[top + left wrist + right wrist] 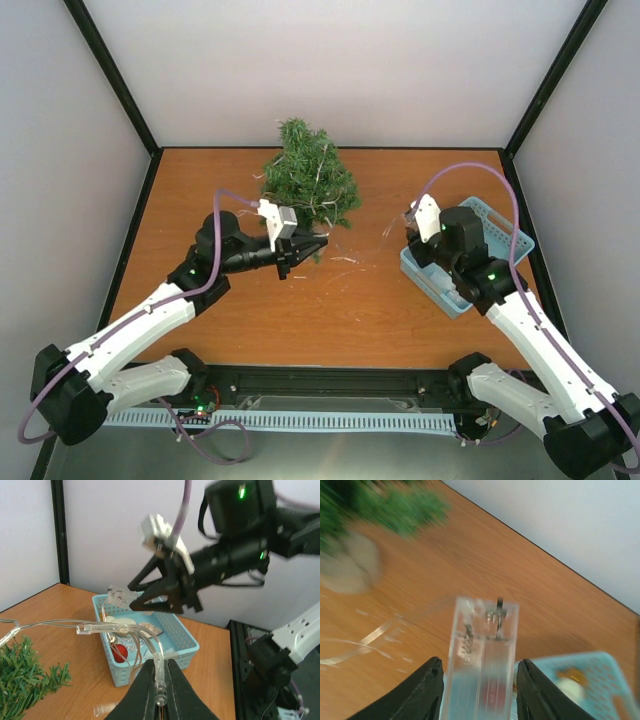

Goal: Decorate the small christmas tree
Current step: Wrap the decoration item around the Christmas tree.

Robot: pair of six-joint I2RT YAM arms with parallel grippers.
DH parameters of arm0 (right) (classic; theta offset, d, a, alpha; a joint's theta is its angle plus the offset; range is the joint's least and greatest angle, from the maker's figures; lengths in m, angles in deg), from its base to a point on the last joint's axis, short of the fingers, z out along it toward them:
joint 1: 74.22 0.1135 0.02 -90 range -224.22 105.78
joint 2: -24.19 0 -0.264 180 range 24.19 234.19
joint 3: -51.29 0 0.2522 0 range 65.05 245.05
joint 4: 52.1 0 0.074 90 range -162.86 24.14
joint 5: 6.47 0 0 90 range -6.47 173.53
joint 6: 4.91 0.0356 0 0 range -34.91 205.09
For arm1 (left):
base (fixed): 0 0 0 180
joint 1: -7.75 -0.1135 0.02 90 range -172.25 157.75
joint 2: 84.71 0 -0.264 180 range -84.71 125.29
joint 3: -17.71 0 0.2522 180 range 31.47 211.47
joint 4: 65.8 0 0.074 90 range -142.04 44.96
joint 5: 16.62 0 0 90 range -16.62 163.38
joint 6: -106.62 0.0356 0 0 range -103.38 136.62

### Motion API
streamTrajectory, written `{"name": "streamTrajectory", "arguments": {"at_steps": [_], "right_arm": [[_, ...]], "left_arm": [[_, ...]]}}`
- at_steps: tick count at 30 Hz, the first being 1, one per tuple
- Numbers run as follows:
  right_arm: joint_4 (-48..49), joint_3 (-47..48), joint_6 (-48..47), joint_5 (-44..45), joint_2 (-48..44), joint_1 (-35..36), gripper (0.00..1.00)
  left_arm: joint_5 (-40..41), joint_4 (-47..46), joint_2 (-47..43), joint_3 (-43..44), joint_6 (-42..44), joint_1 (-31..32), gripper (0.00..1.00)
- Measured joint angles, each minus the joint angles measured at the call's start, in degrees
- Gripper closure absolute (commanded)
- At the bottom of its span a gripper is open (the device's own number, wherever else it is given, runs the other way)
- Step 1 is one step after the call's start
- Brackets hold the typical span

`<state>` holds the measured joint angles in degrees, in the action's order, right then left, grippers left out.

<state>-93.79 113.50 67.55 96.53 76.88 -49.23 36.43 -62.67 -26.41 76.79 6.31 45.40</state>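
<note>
Gently drape the small christmas tree (pixel 308 175)
Left gripper (pixel 160 670) pinches light string (pixel 100 629), right gripper (pixel 480 662) clamps clear battery box (pixel 480 630); keep slack.

- surface (pixel 350 310): orange-brown wood grain, smooth, low sheen
- small christmas tree (pixel 310 180): bristly dark green needles, synthetic-looking, matt
- basket (pixel 510 228): pale blue plastic lattice, smooth
- light string (pixel 120 628): clear, glossy plastic cord
- clear box (pixel 482 655): transparent hard plastic, shiny, small metal parts inside
- arm shells (pixel 140 325): white plastic, smooth, slightly glossy
</note>
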Motion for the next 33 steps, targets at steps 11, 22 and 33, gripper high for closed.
{"name": "streamTrajectory", "arguments": {"at_steps": [11,22,33], "right_arm": [[-2.6,9.8,11.3,-30.6,0.0,0.0,0.56],[8.5,13.0,31.1,-40.0,6.3,4.1,0.6],[-1.4,24.3,28.5,-34.1,18.0,12.2,0.55]], "left_arm": [[-1.4,3.0,3.5,-0.8,14.1,0.0,0.99],[-0.5,4.7,5.7,-0.7,17.4,0.0,0.99],[-0.5,4.8,5.8,-0.7,17.4,0.0,0.99]]}}
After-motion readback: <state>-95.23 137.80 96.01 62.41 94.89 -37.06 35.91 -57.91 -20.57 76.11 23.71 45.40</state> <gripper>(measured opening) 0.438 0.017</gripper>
